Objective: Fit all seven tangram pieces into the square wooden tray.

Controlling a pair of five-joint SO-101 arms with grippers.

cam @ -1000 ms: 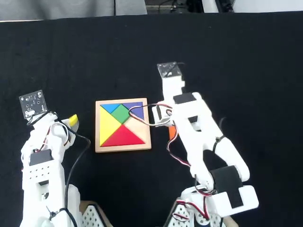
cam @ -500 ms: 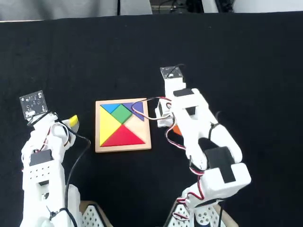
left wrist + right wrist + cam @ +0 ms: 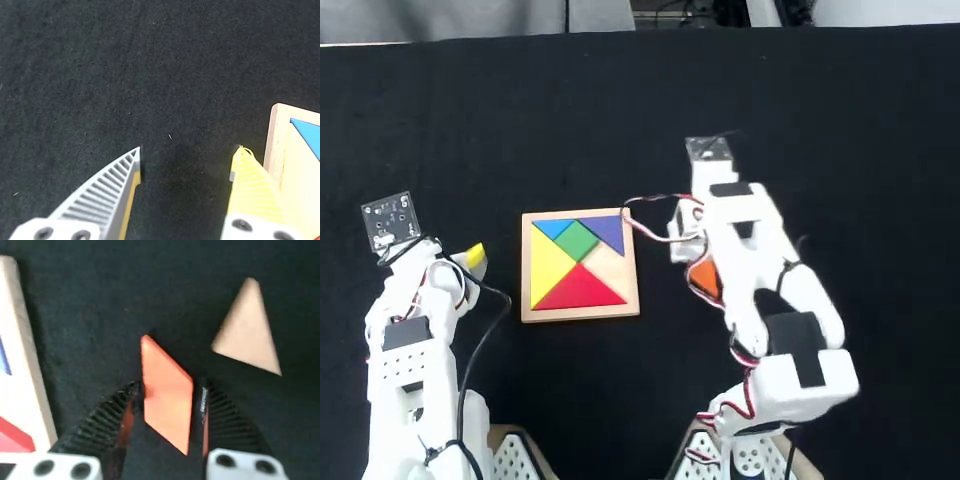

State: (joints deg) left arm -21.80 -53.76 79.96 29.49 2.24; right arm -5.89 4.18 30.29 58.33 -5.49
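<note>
The square wooden tray (image 3: 580, 314) lies left of centre and holds blue, green, purple, yellow and red pieces (image 3: 578, 287). Bare wood shows along its right side. My right gripper (image 3: 168, 387) is just right of the tray, part open, with an orange parallelogram (image 3: 167, 400) that lies between its fingers. From above, that orange piece (image 3: 704, 278) peeks out under the right arm. A pale triangle (image 3: 247, 332) lies on the cloth just beyond it. My left gripper (image 3: 190, 150) hangs open and empty left of the tray (image 3: 278, 142), near its corner.
Black cloth covers the whole table. The right arm's wires (image 3: 650, 215) loop over the tray's upper right corner. Open cloth stretches behind and to both sides.
The right arm has swung to the right, away from the tray. The left arm has stayed still.
</note>
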